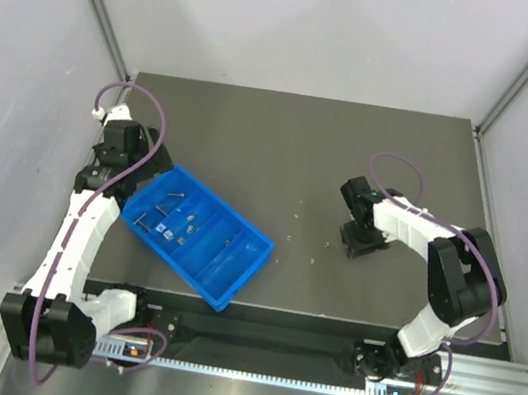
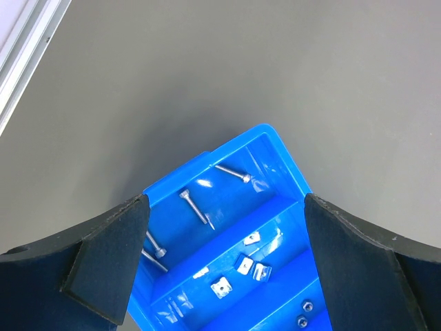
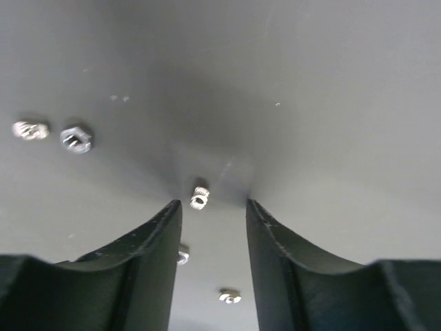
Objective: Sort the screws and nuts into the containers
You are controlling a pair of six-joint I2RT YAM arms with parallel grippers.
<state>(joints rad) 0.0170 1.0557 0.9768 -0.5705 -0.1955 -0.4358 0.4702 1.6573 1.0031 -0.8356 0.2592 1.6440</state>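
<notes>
We look down on a dark grey table (image 1: 303,143) with two white-and-black arms at its near edge. The right hand (image 3: 212,203) hangs low over the table, its fingers partly apart and gripping nothing. A short threaded piece (image 3: 199,196) lies on the table just beyond the fingertips, in line with the gap. A hex nut (image 3: 76,138) and a second threaded piece (image 3: 29,129) lie further left in the wrist view, apart from the hand. The left hand (image 2: 226,207) is spread wide and empty above one corner of the blue tray (image 2: 207,157). The tray's end compartment holds screws (image 2: 195,207); the next holds square nuts (image 2: 220,286).
</notes>
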